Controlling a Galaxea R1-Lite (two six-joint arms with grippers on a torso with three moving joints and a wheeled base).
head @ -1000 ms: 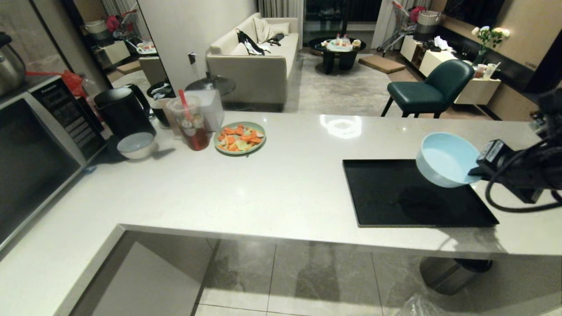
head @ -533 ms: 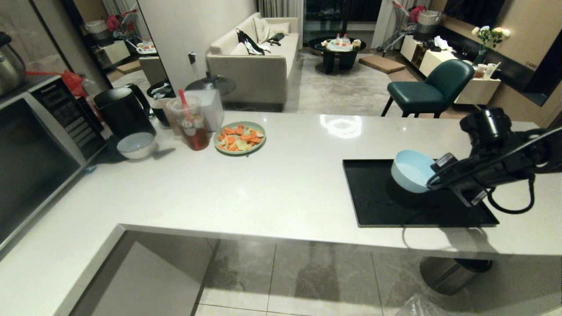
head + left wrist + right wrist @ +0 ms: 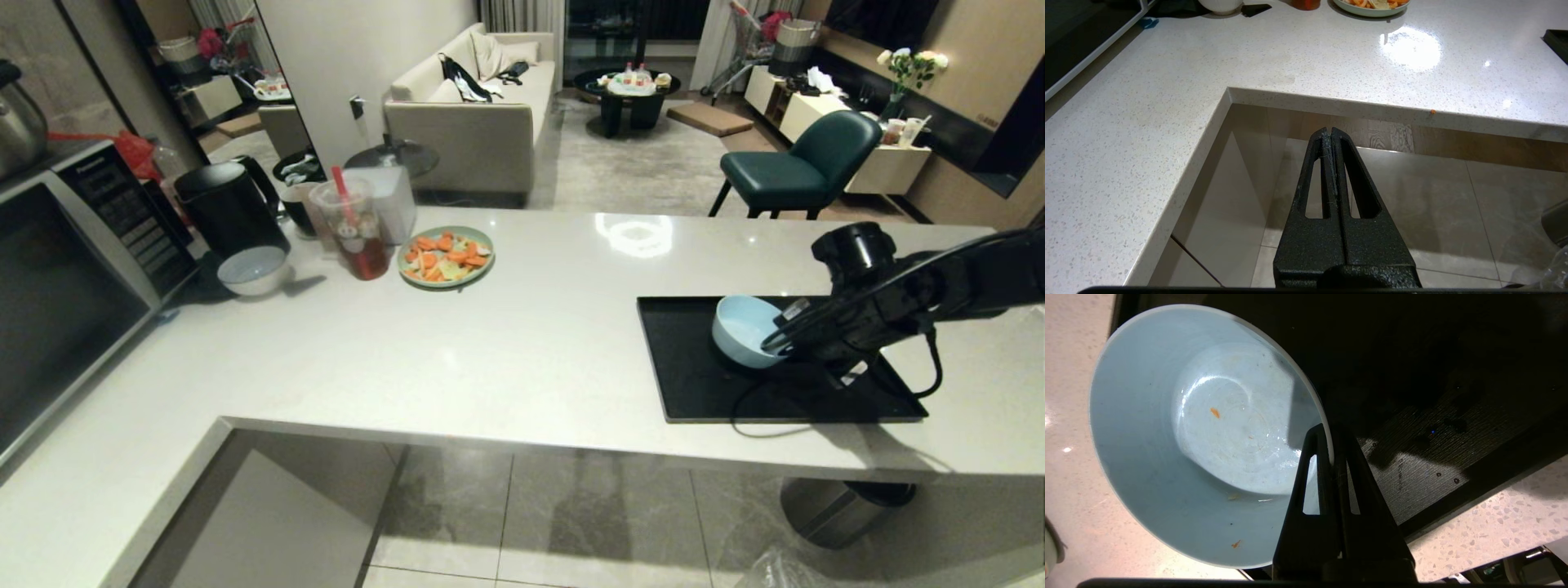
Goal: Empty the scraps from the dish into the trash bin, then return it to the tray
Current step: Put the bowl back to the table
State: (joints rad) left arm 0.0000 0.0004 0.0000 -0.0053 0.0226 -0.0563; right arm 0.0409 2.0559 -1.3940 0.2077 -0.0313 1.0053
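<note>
**Head view: the blue bowl is nearly back on the tray**

The big white surface (image 3: 522,351) holds everything. On its right part lies the flat black tray (image 3: 694,392). Over the tray sits the dish (image 3: 743,331), a small round light-blue bowl, tipped a bit and low over the tray. I cannot tell if its bottom touches the tray yet.

The right tool (image 3: 1331,445) is clamped on the dish rim, one finger inside and one outside. The left tool (image 3: 1331,136) is pressed together on nothing, parked in front of the surface edge, above the floor.

The dish (image 3: 1208,433) is almost empty. Only tiny orange bits of the scraps (image 3: 1215,413) stick inside.

The dish looks hard, smooth and light. It may be slippery, since the inside shines wet. It could chip if it drops. The thin rim is a good place to hold it, as the tool does now. Setting it down flat and gently seems best.
</note>
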